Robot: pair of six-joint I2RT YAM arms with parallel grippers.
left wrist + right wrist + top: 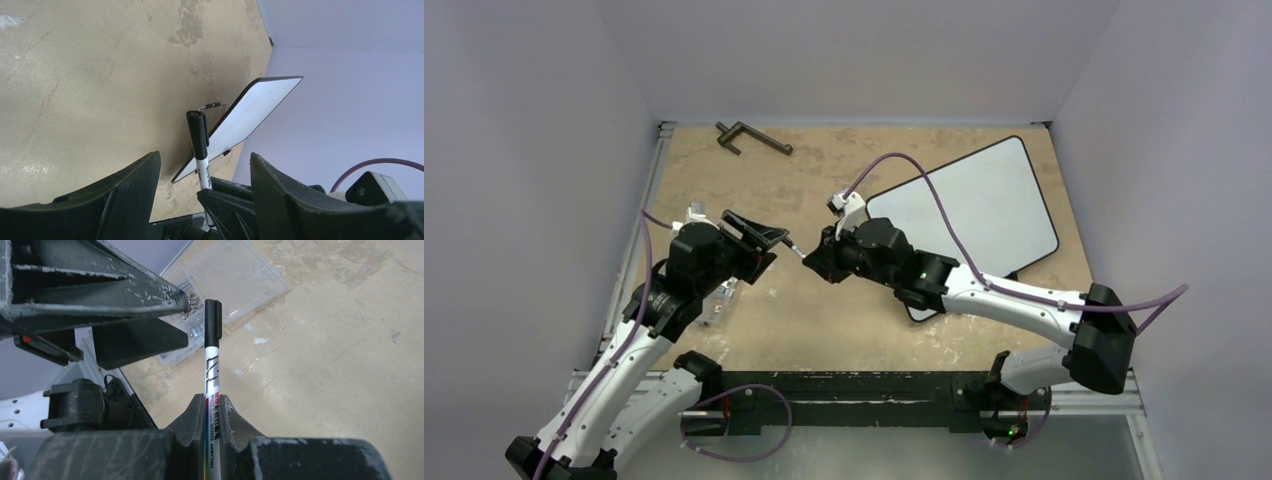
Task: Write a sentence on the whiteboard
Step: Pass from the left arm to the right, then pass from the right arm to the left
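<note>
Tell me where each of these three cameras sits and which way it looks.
Top: high behind the arms, looking down on table and whiteboard; both arms show, left gripper facing right gripper.
Left wrist: on the left arm, looking between its open fingers at the marker and whiteboard.
Right wrist: on the right arm, looking along the marker its fingers clamp, toward a clear box.
Both wrist views share the marker.

The left arm (609, 392) and right arm (1014, 295) are white shells joined by bulky black joint housings, each trailed by a purple cable (924, 190). A small green light (921, 275) glows on the right arm's black joint. The left gripper (204, 156) and right gripper (212, 399) have black, wedge-shaped fingers (235, 422), scuffed pale at the edges.
</note>
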